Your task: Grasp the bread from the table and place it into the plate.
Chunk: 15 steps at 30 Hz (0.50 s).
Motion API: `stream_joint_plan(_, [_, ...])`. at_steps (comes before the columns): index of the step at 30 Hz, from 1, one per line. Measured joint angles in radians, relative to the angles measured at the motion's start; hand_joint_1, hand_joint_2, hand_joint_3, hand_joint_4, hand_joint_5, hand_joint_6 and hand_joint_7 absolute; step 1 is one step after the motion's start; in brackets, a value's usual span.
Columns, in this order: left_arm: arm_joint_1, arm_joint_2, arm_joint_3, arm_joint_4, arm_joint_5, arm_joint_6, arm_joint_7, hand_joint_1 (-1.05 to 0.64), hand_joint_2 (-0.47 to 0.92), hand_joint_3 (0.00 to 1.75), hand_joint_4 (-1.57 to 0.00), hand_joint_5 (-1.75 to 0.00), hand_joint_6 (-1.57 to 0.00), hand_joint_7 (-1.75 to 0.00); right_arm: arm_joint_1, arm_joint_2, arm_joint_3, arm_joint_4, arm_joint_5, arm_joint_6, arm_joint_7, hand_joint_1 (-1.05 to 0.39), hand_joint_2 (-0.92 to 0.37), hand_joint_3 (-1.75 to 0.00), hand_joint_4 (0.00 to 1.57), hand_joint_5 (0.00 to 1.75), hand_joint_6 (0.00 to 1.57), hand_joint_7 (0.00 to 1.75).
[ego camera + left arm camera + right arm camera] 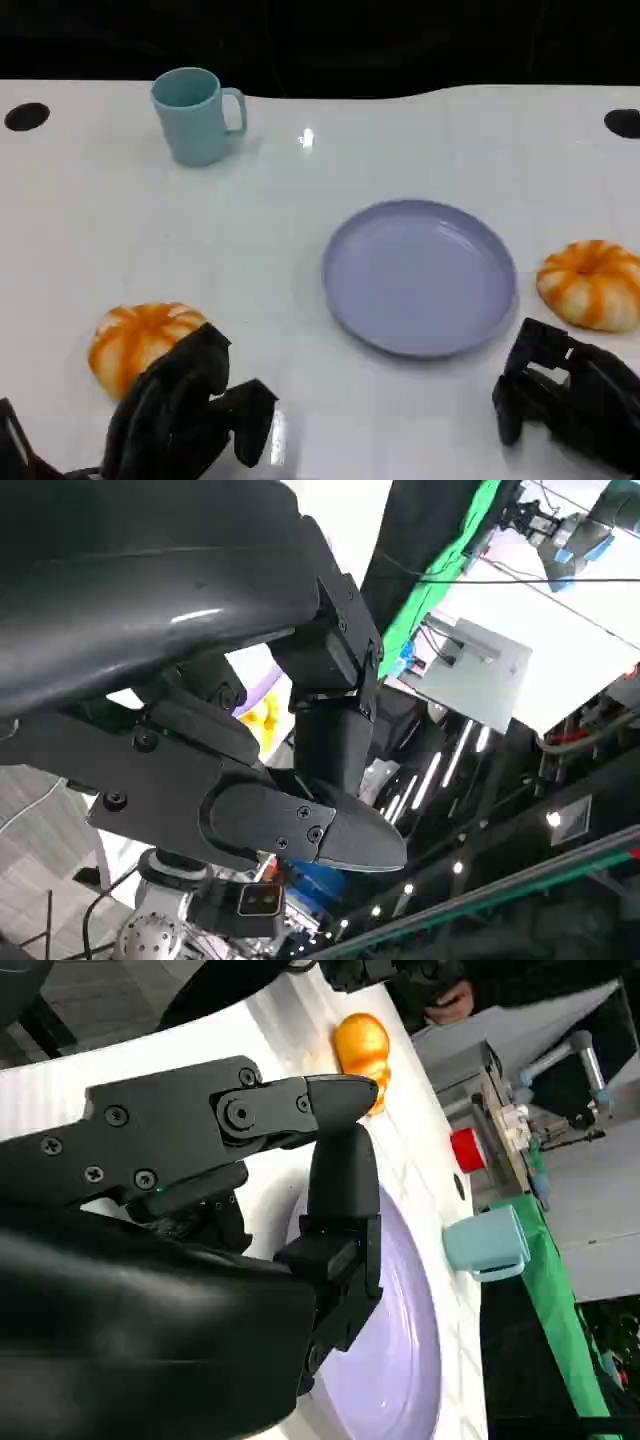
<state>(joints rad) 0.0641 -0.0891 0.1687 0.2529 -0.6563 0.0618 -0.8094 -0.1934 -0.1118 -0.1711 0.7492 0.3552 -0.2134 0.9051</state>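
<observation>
Nothing has yet been placed in the lilac plate (420, 275), which is seen bare at the middle of the white table (300, 220). Two orange-striped bread rolls are seen on the table surface: the left bread (135, 342) lies well to the plate's left, near the front edge, and the right bread (592, 283) lies just beside the plate's right rim, apart from it. Neither is lifted.

The left hand (185, 410) is held just in front of the left bread, partly overlapping it in the head view; its fingers are parted and no object is seen between them, though contact with the bread cannot be told. The right hand (565, 392) is poised in front of the right bread, apart from it, with fingers loosely curled and nothing gripped.

The task is judged to be at its start: a bread is yet to be grasped, lifted, carried over and set down in the plate. A pale blue mug (196, 115) stands at the far left, well away from the work
</observation>
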Motion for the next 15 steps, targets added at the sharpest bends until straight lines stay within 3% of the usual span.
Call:
stream_joint_plan(4, [0.0,0.0,0.001,-0.003,0.0,0.013,0.001,-0.78,0.92,0.12,-1.09,-1.75,-0.9,-1.57,-0.008,0.0,-0.006,0.027,0.007,-0.013,0.033,-0.58,-0.92,-0.2,0.75,1.75,0.64,1.62])
stream_joint_plan(8, [0.001,0.0,0.001,-0.004,0.002,0.012,0.001,-0.79,0.92,0.15,-1.08,-1.75,-0.89,-1.58,-0.016,0.001,-0.008,0.07,0.002,-0.084,0.054,-0.59,-0.92,-0.2,0.74,1.75,0.62,1.67])
stream_joint_plan(11, [0.003,0.0,0.001,-0.005,0.004,0.004,0.001,-0.79,0.92,0.15,-1.08,-1.75,-0.89,-1.58,-0.018,0.006,-0.008,0.094,-0.003,-0.14,0.058,-0.6,-0.92,-0.19,0.74,1.75,0.62,1.67])
stream_joint_plan(15, [0.003,0.0,0.001,-0.007,0.003,0.004,0.001,-0.77,0.92,0.15,-1.08,-1.75,-0.88,-1.57,-0.024,0.007,-0.009,0.107,-0.004,-0.153,0.061,-0.6,-0.92,-0.19,0.74,1.75,0.62,1.65])
